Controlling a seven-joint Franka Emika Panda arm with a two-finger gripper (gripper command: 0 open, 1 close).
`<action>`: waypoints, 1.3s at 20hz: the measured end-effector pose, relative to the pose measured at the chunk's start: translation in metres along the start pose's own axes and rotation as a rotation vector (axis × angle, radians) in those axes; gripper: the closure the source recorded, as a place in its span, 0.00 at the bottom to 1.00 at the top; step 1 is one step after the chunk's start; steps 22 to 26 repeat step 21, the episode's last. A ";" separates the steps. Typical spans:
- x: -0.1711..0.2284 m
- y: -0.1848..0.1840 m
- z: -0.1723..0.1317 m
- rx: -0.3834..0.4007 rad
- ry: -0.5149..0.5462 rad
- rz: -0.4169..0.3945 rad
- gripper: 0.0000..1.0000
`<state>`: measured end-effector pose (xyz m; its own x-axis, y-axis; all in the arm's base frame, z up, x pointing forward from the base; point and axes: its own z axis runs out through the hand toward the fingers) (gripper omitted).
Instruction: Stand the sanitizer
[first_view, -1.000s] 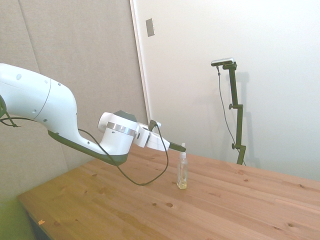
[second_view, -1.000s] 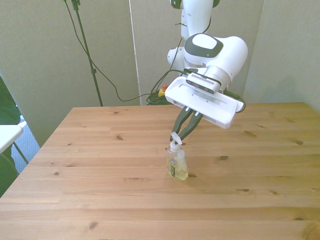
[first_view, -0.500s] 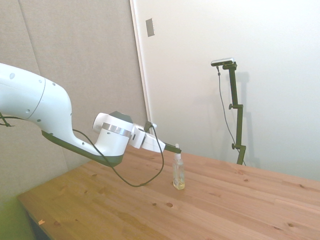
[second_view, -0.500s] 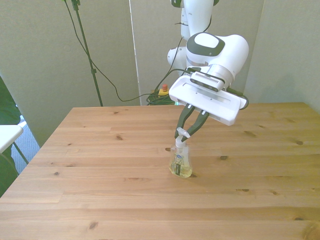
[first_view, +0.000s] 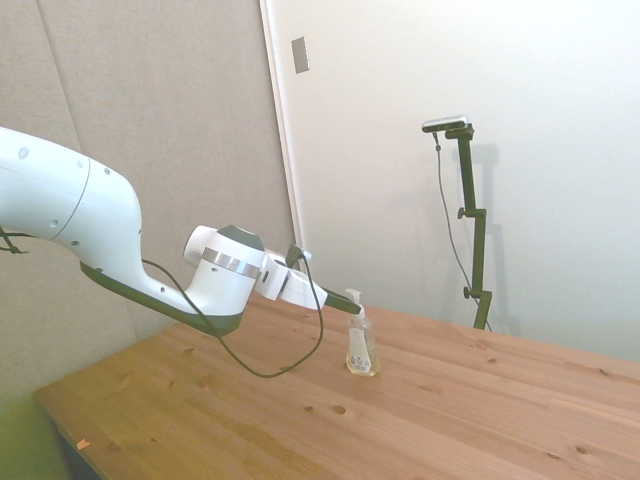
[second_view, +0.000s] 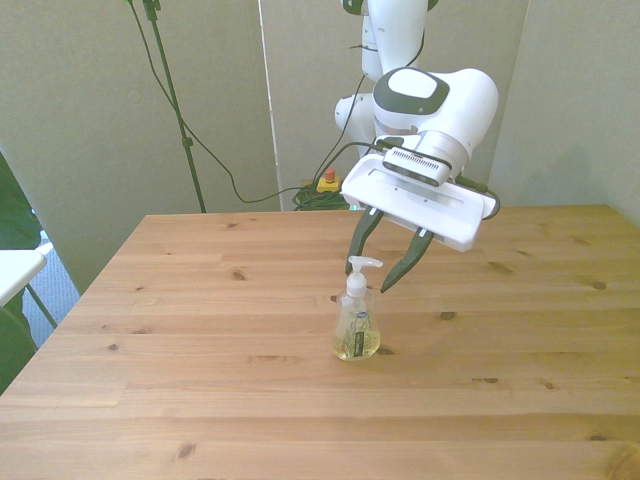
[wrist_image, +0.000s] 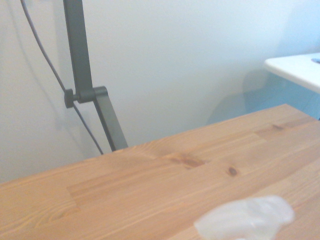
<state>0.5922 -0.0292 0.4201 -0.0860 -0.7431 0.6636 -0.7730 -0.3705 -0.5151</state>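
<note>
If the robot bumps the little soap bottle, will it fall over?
Probably, yes. The sanitizer stands tall on a small base, so a nudge near its pump might tip it. It looks mostly empty, so likely light. The gripper has its jaws open.

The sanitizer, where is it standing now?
In the front view, the sanitizer stands upright near the middle of the wooden table, its pump between the open fingers of the gripper.

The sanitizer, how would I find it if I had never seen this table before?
Look at the big wooden table, then at the white robot arm reaching over its middle. Right under the arm's open tool stands the sanitizer, upright on the wood. It is a small clear bottle of pale yellowish liquid with a white pump on top, and it is the only loose thing on the table.
</note>
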 end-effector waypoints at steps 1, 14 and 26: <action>0.001 0.001 0.000 -0.010 -0.018 -0.002 0.00; -0.032 0.027 -0.039 -0.193 -0.436 -0.148 0.00; -0.016 0.035 -0.073 -0.318 -0.706 -0.313 0.00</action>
